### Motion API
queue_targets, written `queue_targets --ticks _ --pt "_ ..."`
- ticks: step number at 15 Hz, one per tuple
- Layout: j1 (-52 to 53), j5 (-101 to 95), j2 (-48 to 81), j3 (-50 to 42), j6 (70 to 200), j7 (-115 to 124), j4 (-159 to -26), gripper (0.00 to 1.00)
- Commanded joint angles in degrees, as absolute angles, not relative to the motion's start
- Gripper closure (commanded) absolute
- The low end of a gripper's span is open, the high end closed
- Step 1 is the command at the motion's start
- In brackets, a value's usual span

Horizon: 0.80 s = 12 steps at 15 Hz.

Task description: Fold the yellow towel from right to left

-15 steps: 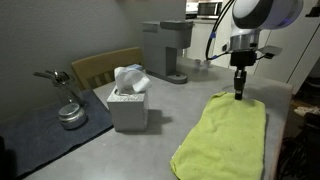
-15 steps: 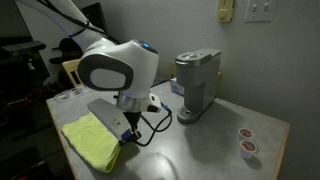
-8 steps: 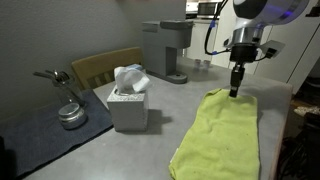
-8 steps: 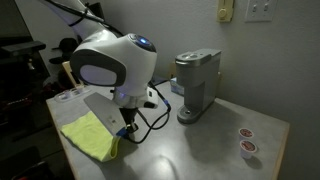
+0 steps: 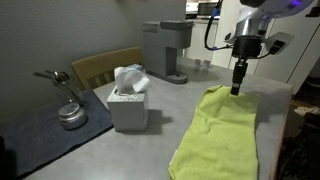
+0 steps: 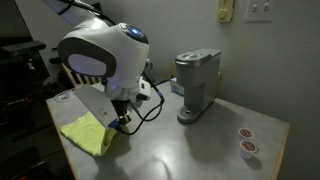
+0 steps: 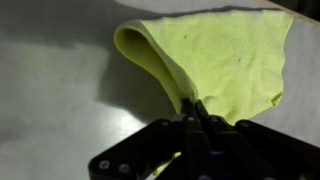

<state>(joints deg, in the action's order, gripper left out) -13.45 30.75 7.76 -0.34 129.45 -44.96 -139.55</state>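
The yellow towel (image 5: 222,135) lies on the grey table. It also shows in the other exterior view (image 6: 88,135) and in the wrist view (image 7: 225,55). My gripper (image 5: 236,90) is shut on the towel's far edge and holds it lifted off the table, so the cloth curls over into a fold (image 7: 150,55). In the wrist view the gripper (image 7: 193,108) comes in from the bottom, its fingers pressed together on the cloth. In an exterior view the arm (image 6: 95,60) hides most of the gripper.
A tissue box (image 5: 129,100) stands left of the towel. A coffee machine (image 5: 166,48) stands behind it (image 6: 196,85). A wooden chair (image 5: 105,65) and a metal object (image 5: 68,110) are at the left. Two small cups (image 6: 245,142) sit close together.
My gripper has risen a little with the towel's edge in it. The towel's far end has pulled up and narrowed. In the other exterior view, the arm has swung left.
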Motion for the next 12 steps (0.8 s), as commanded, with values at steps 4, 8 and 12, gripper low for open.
queue_targets --ticks 4,8,12 --pt "-11.2 31.43 0.66 -2.68 123.61 -51.16 -143.97 0.99" --pt "-9.69 31.93 -0.65 -3.49 121.06 -56.41 -144.02 0.99" --pt "-7.78 31.8 0.96 -3.32 117.59 -60.12 -142.15 0.99"
